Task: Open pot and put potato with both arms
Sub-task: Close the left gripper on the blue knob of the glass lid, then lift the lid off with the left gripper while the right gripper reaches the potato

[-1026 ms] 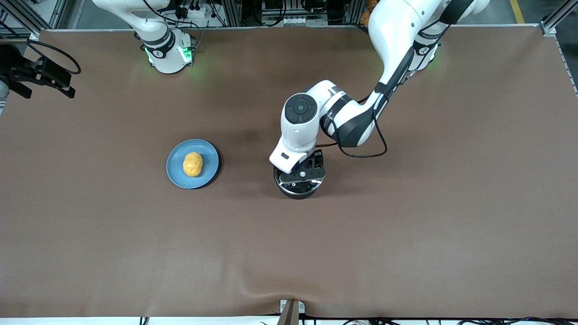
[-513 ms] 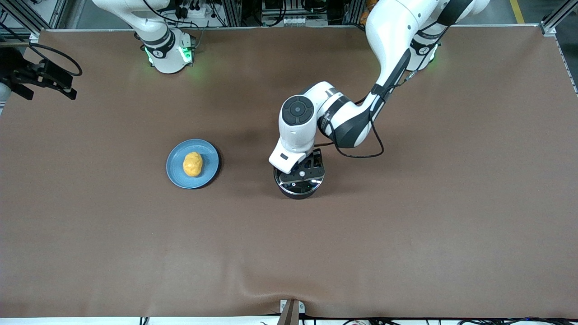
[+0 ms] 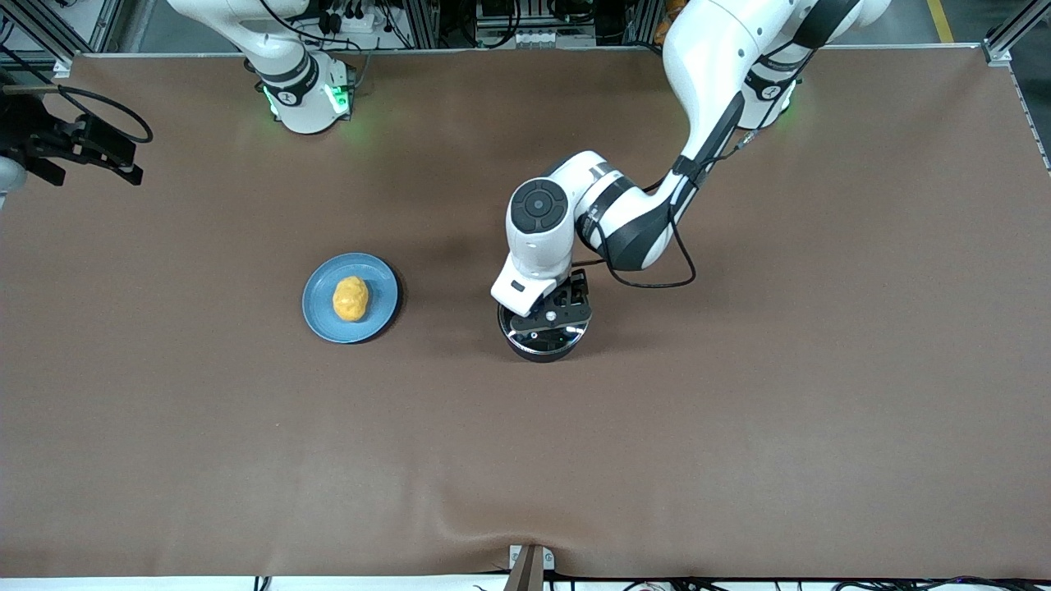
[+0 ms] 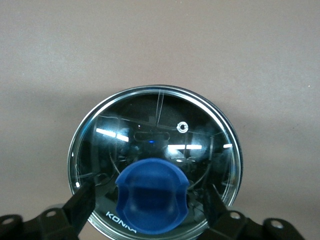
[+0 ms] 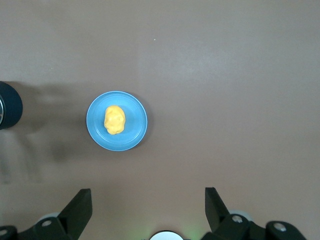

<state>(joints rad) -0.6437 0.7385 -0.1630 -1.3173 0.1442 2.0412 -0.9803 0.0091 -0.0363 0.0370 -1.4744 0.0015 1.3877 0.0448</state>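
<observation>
The pot [image 3: 543, 338] stands mid-table, its lid [image 4: 155, 162] seated with the blue knob [image 4: 152, 196] on top. The left gripper [image 4: 152, 202] is held low over the lid, its fingers [image 4: 80, 202] spread to either side of the knob without touching it. Compared with a second ago, the left arm's elbow has been drawn slightly away from its base and the wrist has settled a little over the pot, while the pot and lid have not shifted. This is judged to be the last alignment before the knob is pinched; the lid is still on, so the opening step is not yet done.

The potato [image 3: 351, 298] lies on a blue plate [image 3: 320, 316], beside the pot toward the right arm's end of the table. The right gripper [image 5: 148, 210] is kept high over the table with its fingers [image 5: 80, 210] spread, empty, and the arm waits; the potato has not been touched.
</observation>
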